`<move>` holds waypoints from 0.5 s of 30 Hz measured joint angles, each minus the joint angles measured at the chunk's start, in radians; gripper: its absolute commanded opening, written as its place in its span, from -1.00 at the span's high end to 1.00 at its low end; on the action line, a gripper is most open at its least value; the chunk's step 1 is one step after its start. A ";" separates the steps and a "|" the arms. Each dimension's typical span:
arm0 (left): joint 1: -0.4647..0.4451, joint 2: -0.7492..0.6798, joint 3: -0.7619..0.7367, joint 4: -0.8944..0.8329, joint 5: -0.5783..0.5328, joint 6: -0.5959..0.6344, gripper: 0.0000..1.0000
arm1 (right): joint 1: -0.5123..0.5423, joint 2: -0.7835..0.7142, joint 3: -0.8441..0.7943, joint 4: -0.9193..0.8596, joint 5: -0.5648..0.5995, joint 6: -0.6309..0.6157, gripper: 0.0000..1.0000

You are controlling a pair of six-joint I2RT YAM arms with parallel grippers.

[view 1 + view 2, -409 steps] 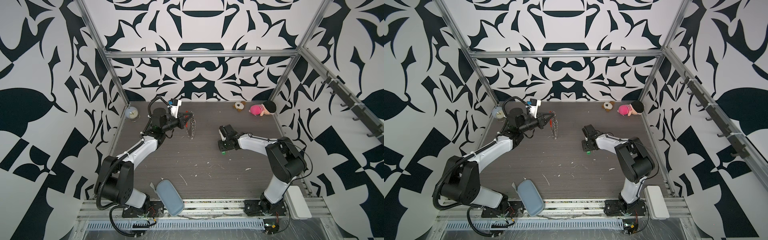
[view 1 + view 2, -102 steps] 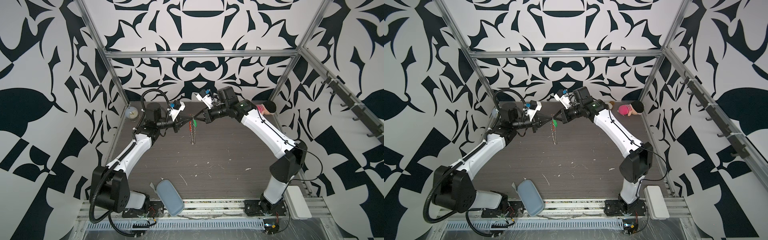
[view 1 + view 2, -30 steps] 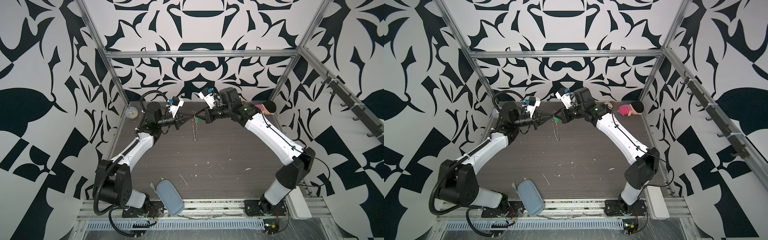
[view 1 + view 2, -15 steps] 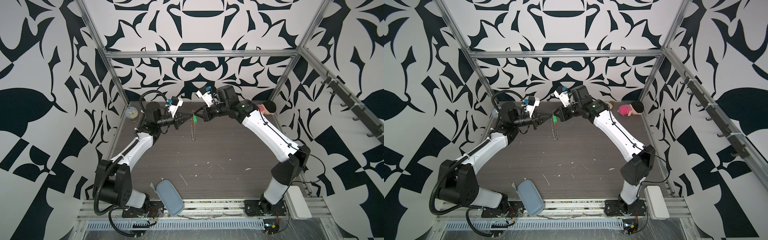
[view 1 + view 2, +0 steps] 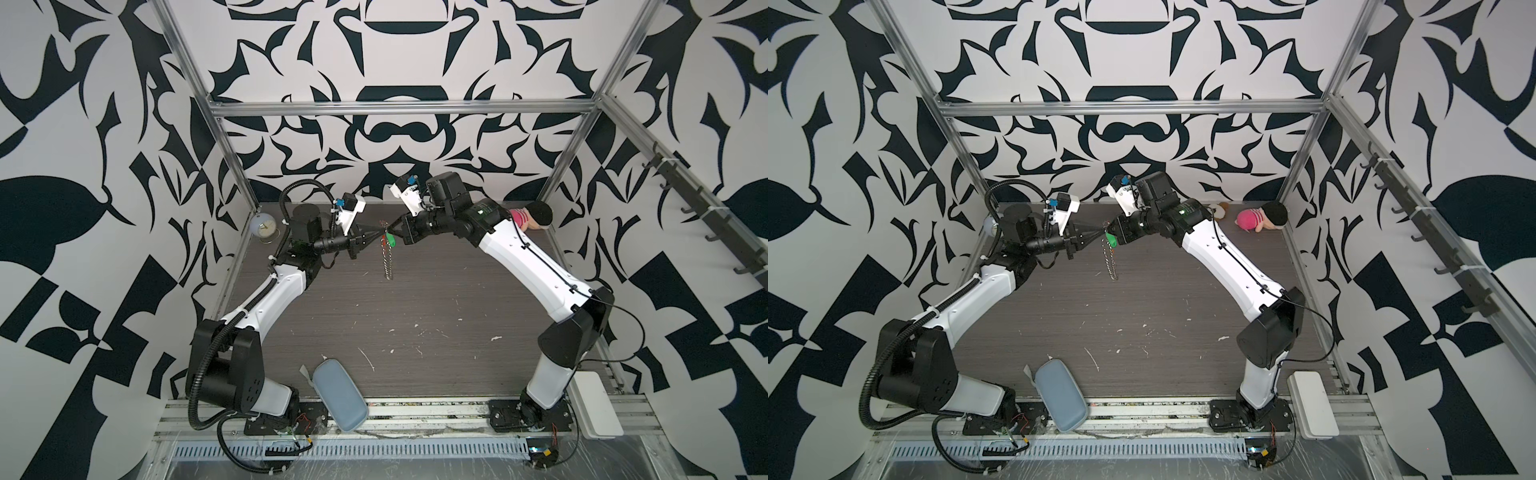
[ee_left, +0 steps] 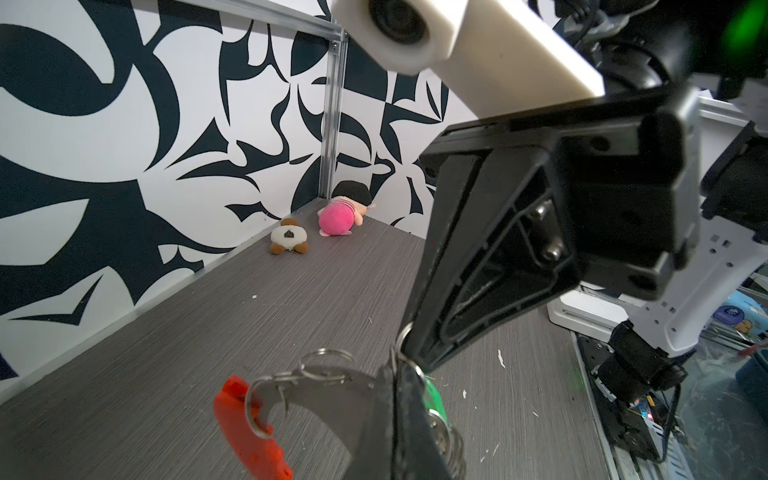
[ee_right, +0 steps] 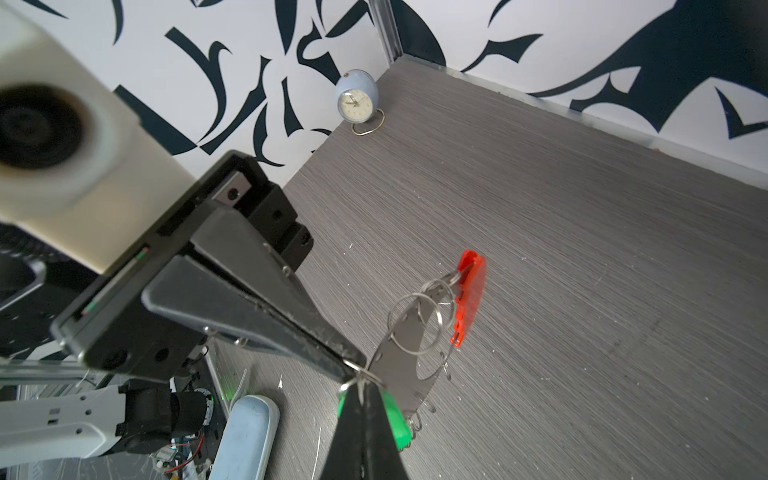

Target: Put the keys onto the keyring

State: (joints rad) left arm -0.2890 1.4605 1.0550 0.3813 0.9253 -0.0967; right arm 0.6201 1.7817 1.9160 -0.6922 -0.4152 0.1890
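Mid tabletop (image 5: 415, 307) wide open tbh; only clock (image 5: 264, 226) bk-left corner, pink plush + small brown-white plush bk-right, blue case (image 5: 339, 395) at front edge.

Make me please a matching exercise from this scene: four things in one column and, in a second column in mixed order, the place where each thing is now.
Things
1. keys
2. keyring
3. clock
4. pink plush toy

Places
A. on the table, far right corner
B. in the air, pinched in the left claw
C. on the table, far left corner
D. in the air, pinched in the right claw

Pairs: 1-D, 2-B, 3-C, 4-A
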 measured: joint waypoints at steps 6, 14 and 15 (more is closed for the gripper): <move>0.000 0.002 0.000 -0.002 -0.009 0.000 1.00 | -0.001 0.002 -0.013 0.010 0.016 0.072 1.00; -0.003 0.012 -0.002 0.013 -0.025 -0.020 1.00 | -0.029 -0.027 -0.105 0.085 -0.032 0.146 1.00; -0.005 0.016 -0.003 0.028 -0.026 -0.031 1.00 | -0.035 -0.036 -0.120 0.095 -0.039 0.152 1.00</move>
State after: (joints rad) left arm -0.2935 1.4761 1.0523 0.4091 0.8997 -0.1280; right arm 0.5850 1.7454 1.7962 -0.5976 -0.4541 0.3412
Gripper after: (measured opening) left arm 0.039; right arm 0.048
